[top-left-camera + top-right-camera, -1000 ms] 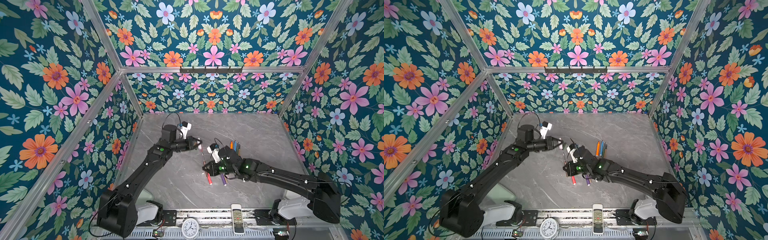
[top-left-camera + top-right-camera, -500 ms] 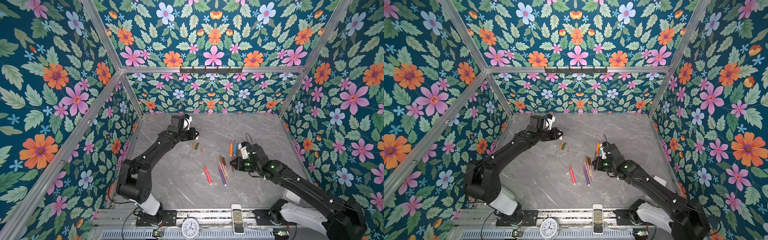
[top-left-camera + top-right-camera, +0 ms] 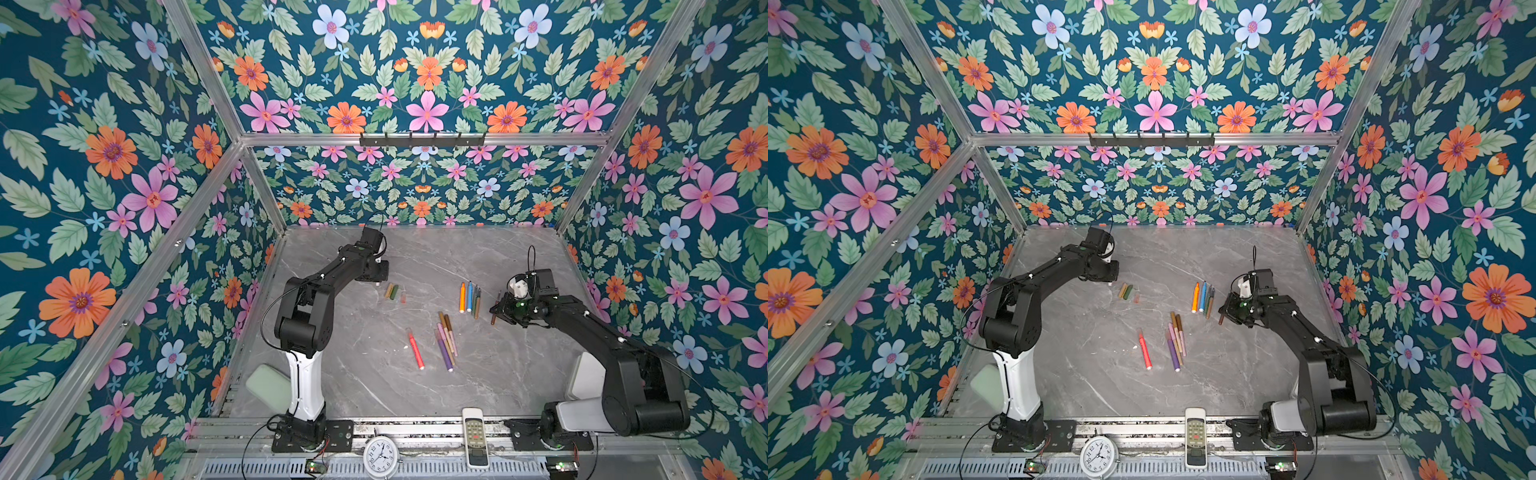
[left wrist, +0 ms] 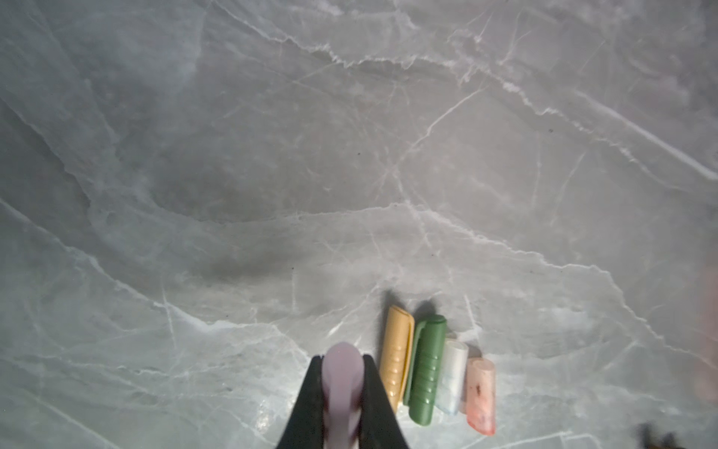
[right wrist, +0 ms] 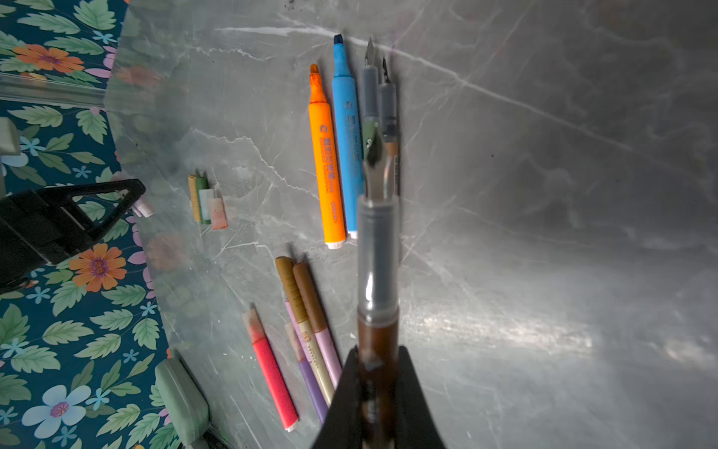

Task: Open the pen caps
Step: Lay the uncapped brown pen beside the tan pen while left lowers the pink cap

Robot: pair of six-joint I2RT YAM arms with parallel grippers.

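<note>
Two grips: left pincer [image 4: 342, 359] pinches lilac cap [image 4: 343, 383] by four loose caps [image 4: 425, 369], right pincer [image 5: 379, 352] a brown pen [image 5: 377, 272].

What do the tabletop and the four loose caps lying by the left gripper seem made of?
Tabletop: grey stone or stone-look laminate, undecidable; white veins, soft glare. Caps: probably moulded plastic; the tan and green ones opaque with ribbed grips, two translucent, one whitish, one reddish.
</note>
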